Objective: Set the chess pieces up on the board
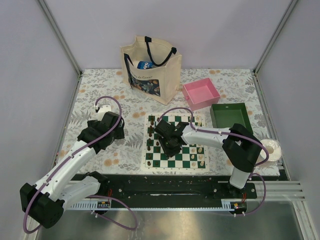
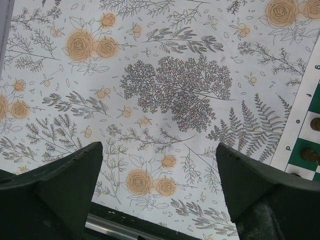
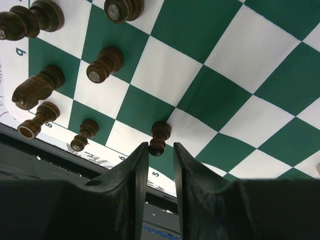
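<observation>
Your right claw (image 3: 160, 148) is down low over the board (image 1: 176, 161), near the board's left side in the overhead view. On the wrist camera its two fingers (image 3: 137, 170) stand close together with only a narrow slot between them. The head of a dark pawn (image 3: 160, 132) sits right in the mouth of that slot. The pawn is upright on the board, close to the numbered border. I cannot tell whether the fingers are actually pressing it or just flanking it.

More dark pieces stand upright beside it. There is another small pawn (image 3: 86, 135) to its left and a knight (image 3: 37, 87) further along. A taller pawn (image 3: 104, 65) stands one square deeper into the board.

From above, the dark men (image 1: 152, 135) cluster along the board's left columns. The cream ones (image 1: 197, 152) stand along its right columns.

Your left claw (image 2: 157, 150) is spread wide with nothing between its fingers. It hangs over the flowered tablecloth (image 2: 175, 90), well apart from the pieces, and the board's border just shows at the right edge of its wrist view.

Behind the board sit a cream tote bag (image 1: 150, 67), a pink tray (image 1: 201, 92) and a green tray (image 1: 231, 116), all apart from the board.
</observation>
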Controlling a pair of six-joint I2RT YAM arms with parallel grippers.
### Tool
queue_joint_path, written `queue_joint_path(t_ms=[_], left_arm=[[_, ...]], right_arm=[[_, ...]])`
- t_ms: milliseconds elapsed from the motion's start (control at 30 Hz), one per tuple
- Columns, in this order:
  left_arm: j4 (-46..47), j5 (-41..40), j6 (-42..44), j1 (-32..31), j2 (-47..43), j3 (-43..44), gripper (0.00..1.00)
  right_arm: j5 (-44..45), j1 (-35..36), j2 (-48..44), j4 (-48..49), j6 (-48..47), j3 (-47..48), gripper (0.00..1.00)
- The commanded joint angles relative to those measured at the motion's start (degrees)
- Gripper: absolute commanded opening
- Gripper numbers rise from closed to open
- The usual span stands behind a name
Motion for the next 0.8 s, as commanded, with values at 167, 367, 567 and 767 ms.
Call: queue_joint_path(t_ms=[167, 367, 567, 767], left_arm=[[1.2, -2.3, 0.7, 0.3, 0.0, 1.6, 0.99], [1.2, -2.1, 0.7, 0.3, 0.1, 1.5, 0.99], [1.2, -2.2, 0.7, 0.3, -0.1, 1.5, 0.99], [1.2, -2.2, 0.6, 0.3, -0.3, 1.6, 0.99]], right_arm=[[-1.6, 0.6, 0.4, 0.9, -1.4, 2.6, 0.27], [-1.7, 0.7, 0.1, 1.2, -1.7, 3.3, 0.18], [-2.0, 1.2, 0.0, 2.0, -2.5, 5.2, 0.13], [-2.9, 2.2, 2.5, 1.2, -3.4, 8.5, 0.13]])
